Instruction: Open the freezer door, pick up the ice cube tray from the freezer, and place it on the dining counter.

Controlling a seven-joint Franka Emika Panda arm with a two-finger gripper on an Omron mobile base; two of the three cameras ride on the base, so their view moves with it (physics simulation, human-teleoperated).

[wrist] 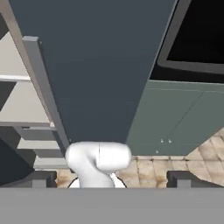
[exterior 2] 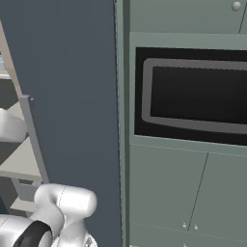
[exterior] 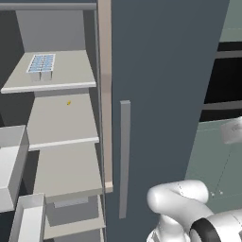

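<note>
From the left base view, the tall slate-grey freezer (exterior: 56,118) stands open on its left side. The small pale grey ice cube tray (exterior: 41,63), gridded with light blue cubes, lies flat near the back left of the top light grey shelf (exterior: 66,75). White door bins (exterior: 12,160) show at the lower left.

The right base view adds a black oven window (exterior 2: 193,94) set in grey-teal cabinets (exterior 2: 169,193), beside the plain slate-grey closed door (exterior 2: 72,96).

In the hand view, the two-finger gripper (wrist: 109,178) is spread wide with nothing between its dark fingertips (wrist: 41,178), facing that door's long grey bar handle (wrist: 43,87).
</note>
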